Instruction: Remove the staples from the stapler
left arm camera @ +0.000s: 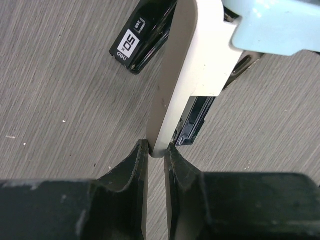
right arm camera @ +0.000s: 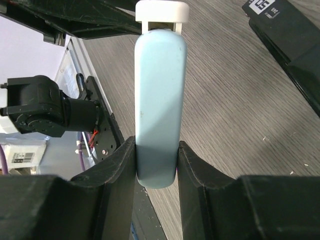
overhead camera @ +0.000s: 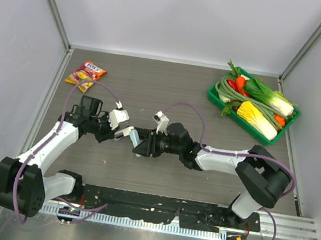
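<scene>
The pale blue stapler (right arm camera: 159, 100) is held above the table between my two grippers, in the middle of the top view (overhead camera: 129, 134). My right gripper (right arm camera: 157, 160) is shut on its rounded blue end. My left gripper (left arm camera: 156, 150) is shut on the tip of the stapler's white part (left arm camera: 187, 75). The white part is swung away from the blue body (left arm camera: 280, 25). A dark inner tray (left arm camera: 196, 120) shows beside the white part. No staples show. In the top view the left gripper (overhead camera: 121, 132) and the right gripper (overhead camera: 139, 141) are apart, with the stapler between them.
A black oblong item with a white "deli" label (left arm camera: 142, 40) lies on the table under the stapler, also in the right wrist view (right arm camera: 285, 35). A colourful snack packet (overhead camera: 86, 75) lies far left. A green tray (overhead camera: 214, 94) of vegetables stands far right.
</scene>
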`<state>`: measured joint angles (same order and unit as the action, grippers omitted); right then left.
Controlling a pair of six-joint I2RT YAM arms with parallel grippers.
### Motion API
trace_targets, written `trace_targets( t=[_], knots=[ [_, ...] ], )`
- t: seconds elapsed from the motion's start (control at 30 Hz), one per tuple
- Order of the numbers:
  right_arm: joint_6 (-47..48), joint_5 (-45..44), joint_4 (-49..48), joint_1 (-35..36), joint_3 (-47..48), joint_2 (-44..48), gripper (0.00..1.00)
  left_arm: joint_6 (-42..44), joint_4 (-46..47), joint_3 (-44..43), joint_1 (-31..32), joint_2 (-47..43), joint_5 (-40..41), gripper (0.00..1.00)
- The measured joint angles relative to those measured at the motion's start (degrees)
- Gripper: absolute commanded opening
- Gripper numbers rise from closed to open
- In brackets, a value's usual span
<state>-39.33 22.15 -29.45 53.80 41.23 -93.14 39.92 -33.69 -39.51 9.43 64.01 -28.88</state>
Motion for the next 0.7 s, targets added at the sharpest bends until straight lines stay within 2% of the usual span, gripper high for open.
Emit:
trace_targets(
  t=[0.7],
  knots=[
    [12.46,-12.81,14.91,7.04,4.26,3.89,0.01,4.81,0.85,-0.2,3.74,-0.94,4.92,0.0]
  ],
)
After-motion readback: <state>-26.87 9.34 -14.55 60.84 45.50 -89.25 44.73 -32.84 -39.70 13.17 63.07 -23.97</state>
